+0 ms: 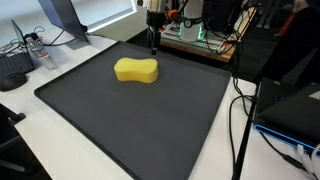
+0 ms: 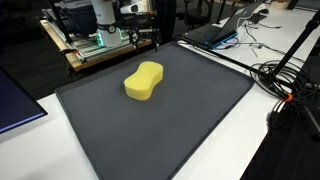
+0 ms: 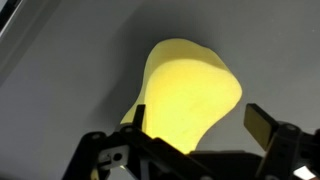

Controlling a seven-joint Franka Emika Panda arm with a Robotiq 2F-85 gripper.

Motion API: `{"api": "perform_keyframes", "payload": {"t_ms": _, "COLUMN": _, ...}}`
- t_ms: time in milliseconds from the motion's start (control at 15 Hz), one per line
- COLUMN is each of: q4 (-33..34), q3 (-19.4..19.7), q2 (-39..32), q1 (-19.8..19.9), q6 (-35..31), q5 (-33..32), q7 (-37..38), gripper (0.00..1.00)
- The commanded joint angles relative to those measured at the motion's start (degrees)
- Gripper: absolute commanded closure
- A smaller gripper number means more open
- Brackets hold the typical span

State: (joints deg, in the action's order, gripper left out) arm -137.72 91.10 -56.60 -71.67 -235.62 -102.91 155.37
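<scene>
Wrist view: the sponge (image 3: pixel 185 90) fills the middle of the picture, and its long axis runs up the frame away from the gripper (image 3: pixel 178 140). The wider lobe is at the top and the other end is hidden behind the fingers. The jaws stand spread apart with nothing between them, and their closing line lies across that axis.

In both exterior views the sponge lies flat on the far half of the dark mat (image 1: pixel 120 130), a little left of centre. Its pinched waist is in the middle, and in an exterior view (image 2: pixel 144 81) the axis slants from near-left to far-right. The gripper (image 1: pixel 153 40) hangs above the mat, roughly over the sponge.

The risks, as I judge them:
- The foam is soft, so a pinch at a lobe rather than the waist could squash it and let it twist or slide out.
- A descent too deep would press the fingertips into the mat.
- A gripper that is off centre could nudge the light sponge aside.
</scene>
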Motion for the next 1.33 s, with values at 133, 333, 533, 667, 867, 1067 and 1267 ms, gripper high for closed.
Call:
{"api": "perform_keyframes", "payload": {"t_ms": 133, "q4": 3.3, "q3": 2.4, "q2": -6.8, "q1": -3.4, "q6": -7.1, "q5": -3.2, "q7": 3.3, "gripper": 0.00}}
{"api": "perform_keyframes", "payload": {"t_ms": 333, "q4": 4.2, "q3": 1.2, "q2": -4.1, "q1": -3.9, "q6": -7.5, "q5": -5.2, "q7": 2.6, "gripper": 0.00}}
{"api": "perform_keyframes", "payload": {"t_ms": 533, "q4": 4.8, "q3": 1.1, "q2": -6.7, "q1": -3.5, "q6": -6.2, "q5": -4.2, "q7": 2.5, "gripper": 0.00}}
{"api": "perform_keyframes", "payload": {"t_ms": 667, "q4": 5.3, "q3": 0.6, "q2": -6.1, "q1": -2.2, "q6": -6.0, "q5": -3.8, "q7": 2.5, "gripper": 0.00}}
{"api": "perform_keyframes", "payload": {"t_ms": 867, "q4": 3.5, "q3": -0.7, "q2": -3.3, "q1": 1.0, "q6": -6.5, "q5": -2.4, "q7": 1.6, "gripper": 0.00}}
{"api": "perform_keyframes", "payload": {"t_ms": 1067, "q4": 2.4, "q3": -3.8, "q2": -0.1, "q1": 4.1, "q6": -6.4, "q5": -2.0, "q7": 1.4, "gripper": 0.00}}
{"api": "perform_keyframes", "payload": {"t_ms": 1267, "q4": -0.4, "q3": -5.9, "q2": 2.4, "q1": 5.7, "q6": -6.4, "q5": -0.2, "q7": 1.4, "gripper": 0.00}}
